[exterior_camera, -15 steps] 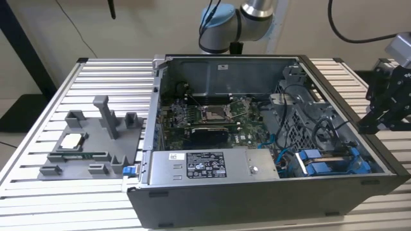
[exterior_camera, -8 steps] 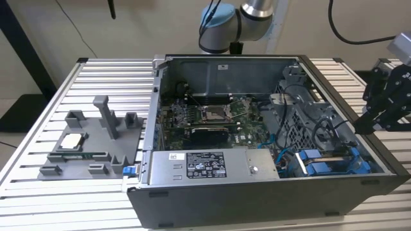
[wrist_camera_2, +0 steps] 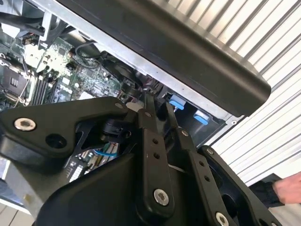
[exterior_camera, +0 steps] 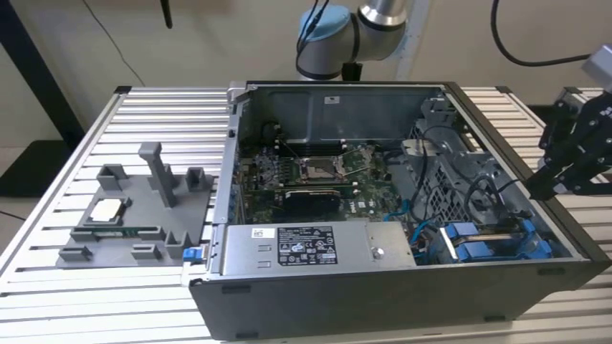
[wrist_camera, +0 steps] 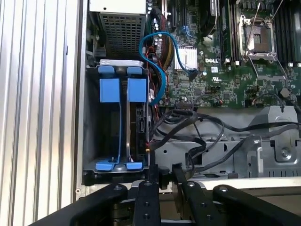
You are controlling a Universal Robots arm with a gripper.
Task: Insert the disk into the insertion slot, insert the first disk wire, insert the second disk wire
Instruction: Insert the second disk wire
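The insertion slot point(exterior_camera: 492, 240) point(wrist_camera: 117, 136) is a dark bay with blue plastic tabs in the open computer case's near corner, at the exterior view's right. Blue carrier frames point(wrist_camera: 109, 89) stand in it, and a dark strip with connectors point(wrist_camera: 141, 127) runs along one side. The disk's silver body is hidden. A blue wire point(wrist_camera: 157, 56) and black wires point(wrist_camera: 202, 127) loop beside the slot. My gripper point(exterior_camera: 545, 188) point(wrist_camera: 164, 170) point(wrist_camera_2: 156, 104) hangs outside the case, above its wall by the slot. Its fingers point(wrist_camera: 153, 172) stand narrowly open with a black wire's end between them.
A grey labelled power-supply box point(exterior_camera: 306, 247) fills the case's near side, with the motherboard point(exterior_camera: 306, 175) behind it. A grey fixture tray point(exterior_camera: 125, 215) with posts lies at the exterior view's left on the slatted table point(exterior_camera: 96, 301). A person's hand point(wrist_camera_2: 287, 188) shows at the table's edge.
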